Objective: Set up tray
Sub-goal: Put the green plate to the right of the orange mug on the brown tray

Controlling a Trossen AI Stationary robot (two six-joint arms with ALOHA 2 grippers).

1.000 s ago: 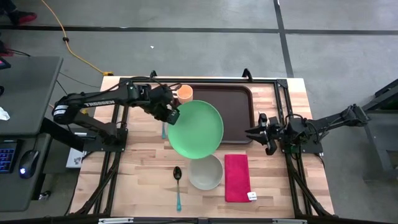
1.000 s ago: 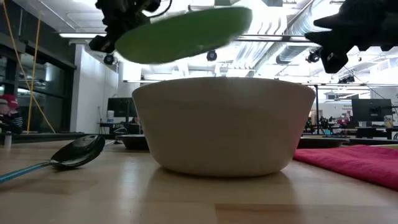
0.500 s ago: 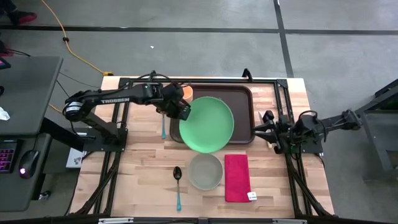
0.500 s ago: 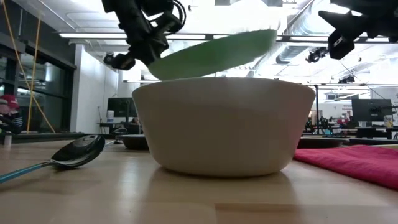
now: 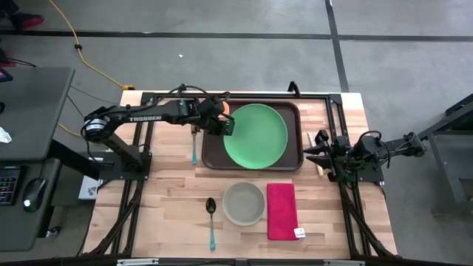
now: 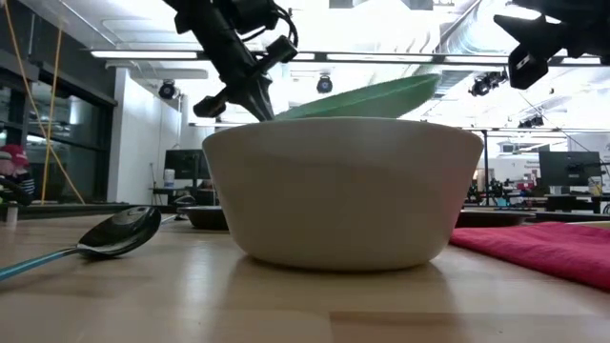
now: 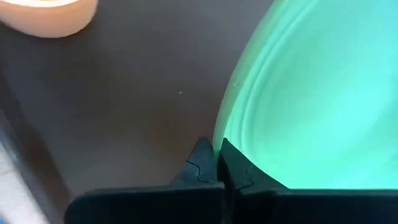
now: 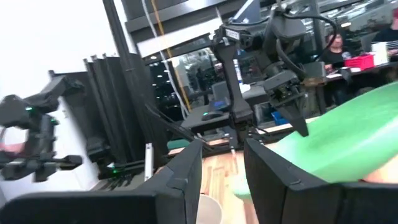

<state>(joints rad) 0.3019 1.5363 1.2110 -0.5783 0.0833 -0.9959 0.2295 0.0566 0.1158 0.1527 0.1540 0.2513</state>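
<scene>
Over tray (image 5: pixel 212 157), 1 green plate (image 5: pixel 256 136) pinched by left tool (image 5: pixel 228 127), right tool (image 5: pixel 312 153) apart.

Green plate (image 5: pixel 256 136), dark brown tray (image 5: pixel 211 157), red cloth (image 5: pixel 281 210).

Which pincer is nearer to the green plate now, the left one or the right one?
The left. The left pincer is shut on the rim of the green plate, above the tray. The right pincer waits apart, beside the tray's right edge.

Robotics lab or workshop, concrete floor (image 5: pixel 222 52), exposed ceiling ducts (image 6: pixel 457 57), strip lights, monitors (image 6: pixel 562 170) on benches behind
</scene>
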